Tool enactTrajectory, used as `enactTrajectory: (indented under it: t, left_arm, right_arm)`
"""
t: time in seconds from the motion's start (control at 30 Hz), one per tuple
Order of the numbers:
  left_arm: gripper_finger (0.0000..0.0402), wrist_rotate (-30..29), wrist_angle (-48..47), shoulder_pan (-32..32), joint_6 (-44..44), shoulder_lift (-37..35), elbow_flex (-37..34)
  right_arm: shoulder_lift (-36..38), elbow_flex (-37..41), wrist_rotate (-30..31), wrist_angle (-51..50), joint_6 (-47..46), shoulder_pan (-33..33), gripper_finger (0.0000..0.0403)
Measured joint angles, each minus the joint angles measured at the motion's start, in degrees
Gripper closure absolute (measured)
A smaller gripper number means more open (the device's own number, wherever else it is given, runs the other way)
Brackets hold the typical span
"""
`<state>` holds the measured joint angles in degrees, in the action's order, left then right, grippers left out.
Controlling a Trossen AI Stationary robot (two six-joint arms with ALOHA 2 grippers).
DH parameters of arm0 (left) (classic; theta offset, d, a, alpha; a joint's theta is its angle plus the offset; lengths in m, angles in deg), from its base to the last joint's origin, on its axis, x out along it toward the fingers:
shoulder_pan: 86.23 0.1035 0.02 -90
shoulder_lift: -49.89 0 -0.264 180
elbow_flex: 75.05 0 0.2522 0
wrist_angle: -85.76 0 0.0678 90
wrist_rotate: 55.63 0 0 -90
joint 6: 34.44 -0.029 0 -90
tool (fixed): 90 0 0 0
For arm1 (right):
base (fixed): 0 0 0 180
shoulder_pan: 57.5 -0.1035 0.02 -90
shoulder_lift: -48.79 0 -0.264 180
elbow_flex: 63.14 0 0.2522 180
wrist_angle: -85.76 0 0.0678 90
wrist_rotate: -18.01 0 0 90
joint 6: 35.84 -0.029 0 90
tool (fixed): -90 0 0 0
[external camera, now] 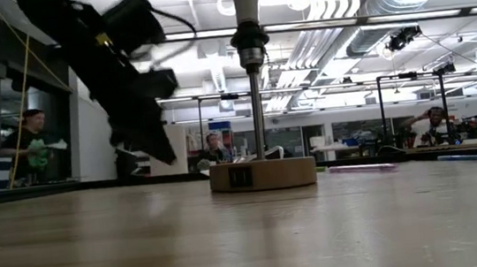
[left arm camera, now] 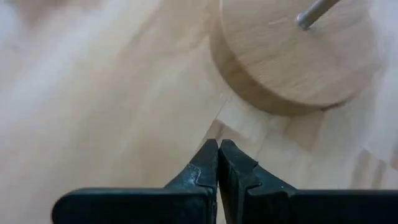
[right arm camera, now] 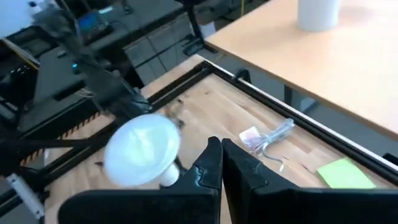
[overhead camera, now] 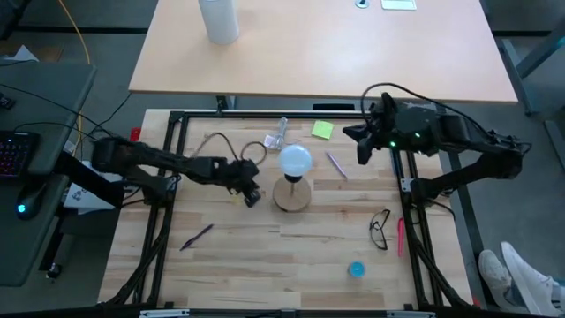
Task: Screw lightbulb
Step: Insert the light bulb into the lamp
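Room: in the low view, an open lab stretches behind the worktop, with ceiling ducts, strip lights and several people seated or standing far off.
Worktop: pale wood planks (overhead camera: pixel 265 243) boxed by a black frame (overhead camera: pixel 265 116); a second, lighter table (overhead camera: pixel 353 53) lies across the upper part of the high view, carrying a tall white cylinder (overhead camera: pixel 219 19).
Edges: the black frame runs along the top and both sides of the planks; the right arm's base sits at the right rail, the left arm's at the left rail.
Open room: the lower middle of the planks is bare; the lower left holds only a pen (overhead camera: pixel 197 236).
Lightbulb: the lightbulb (overhead camera: pixel 295 160) stands upright on the socket post of a round wooden disc (overhead camera: pixel 292 195), near the centre of the high view.
Left gripper: the left gripper (overhead camera: pixel 251 196) is low over the planks just left of the disc, fingers (left arm camera: pixel 208 163) pressed shut on nothing.
Right gripper: the right gripper (overhead camera: pixel 360 155) hangs raised at the upper right, apart from the bulb, fingers (right arm camera: pixel 211 163) closed and empty.
Clutter, upper: a green sticky note (overhead camera: pixel 322 130), a small clear bag with cable (overhead camera: pixel 279 134), a pink pen (overhead camera: pixel 336 164).
Clutter, lower right: glasses (overhead camera: pixel 380 229), a red pen (overhead camera: pixel 400 237), a blue cap (overhead camera: pixel 356 268).
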<state>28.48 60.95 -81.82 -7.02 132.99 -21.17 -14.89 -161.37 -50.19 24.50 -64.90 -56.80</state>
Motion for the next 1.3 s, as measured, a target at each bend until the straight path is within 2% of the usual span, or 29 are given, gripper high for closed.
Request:
enactTrajectory:
  t: [0.1, 0.27, 0.37, 0.53, 0.67, 0.83, 0.97, 1.17, 1.3]
  left_arm:
    - [0.0402, -0.2, -3.1, 0.6, -0.4, -9.8, 0.0]
    - [0.0402, -0.3, 3.4, -4.4, 2.6, -22.6, 1.0]
    - [0.0402, -4.8, 3.7, -9.4, 2.2, -23.4, 5.4]
    - [0.0402, -11.2, 6.8, -15.3, -6.2, -16.1, 15.5]
    - [0.0402, -11.6, 9.6, -15.7, -13.2, -8.2, 23.1]
    - [0.0402, -11.4, 13.3, -15.5, -16.5, -0.8, 28.3]
    - [0.0402, -11.9, 15.7, -15.5, -15.6, 2.5, 28.8]
    - [0.0401, -17.6, 15.9, -14.8, -14.6, 3.7, 28.8]
    - [0.0401, -17.5, 16.2, -13.9, -14.2, 3.9, 28.8]
  right_arm:
    - [-2.0, 0.0, -9.0, 1.2, 2.6, 5.7, 0.0403]
    - [-8.0, 0.0, -24.7, 7.7, 7.5, 15.4, 0.0403]
    - [-12.6, 0.0, -35.4, 12.1, 8.3, 21.3, 0.0403]
    - [-20.8, 0.0, -51.5, 15.8, 4.8, 27.2, 0.0403]
    - [-24.4, 0.0, -55.2, 19.5, 3.9, 26.8, 0.0403]
    - [-26.5, 0.0, -55.5, 22.2, 2.1, 24.6, 0.0403]
    - [-27.4, 0.0, -55.5, 22.5, 1.9, 23.3, 0.0403]
    - [-27.4, 0.0, -55.5, 24.8, -0.4, 22.1, 0.0403]
    - [-27.4, 0.0, -55.2, 24.9, -0.6, 21.8, 0.0403]
